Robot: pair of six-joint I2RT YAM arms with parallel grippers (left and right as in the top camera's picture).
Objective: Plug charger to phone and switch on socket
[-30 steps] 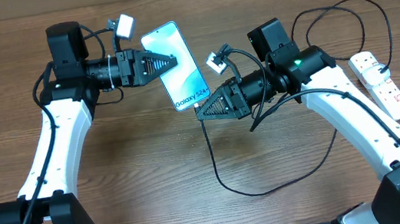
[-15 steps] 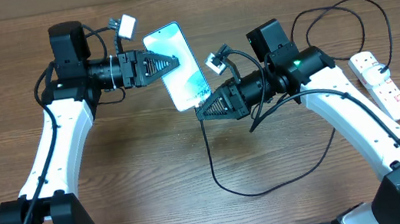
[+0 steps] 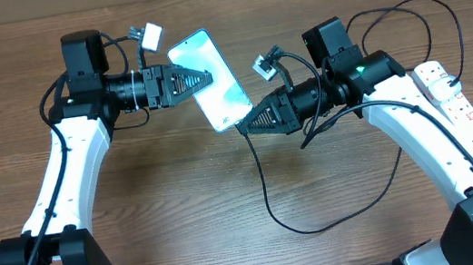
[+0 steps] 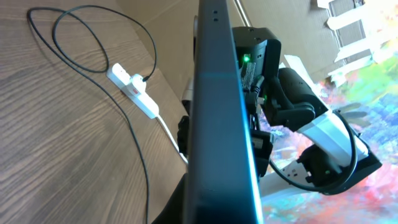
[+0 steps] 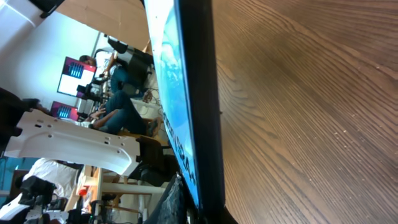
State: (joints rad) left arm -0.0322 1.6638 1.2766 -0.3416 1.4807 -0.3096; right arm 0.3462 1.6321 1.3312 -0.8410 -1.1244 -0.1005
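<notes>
The left claw point(image 3: 208, 75) grips the slim blue-white smartphone point(image 3: 227, 94), tilted above the desk point(image 3: 157, 225). The right claw point(image 3: 244, 124), closed on the thin black charger cable point(image 3: 263, 184) near its tip, meets the phone's lower end. This is the plugging-in step: the tip seems not yet seated and needs a straight push into the port.

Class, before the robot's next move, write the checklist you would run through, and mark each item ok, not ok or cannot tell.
1. Left gripper clamps the slim smartphone with light blue screen: ok.
2. Right gripper grips the thin black charger cable at the phone's lower end: ok.
3. Connector seated in the phone: cannot tell.
4. Black plug sits in the white power strip: ok.
5. Strip switched on: cannot tell.
</notes>
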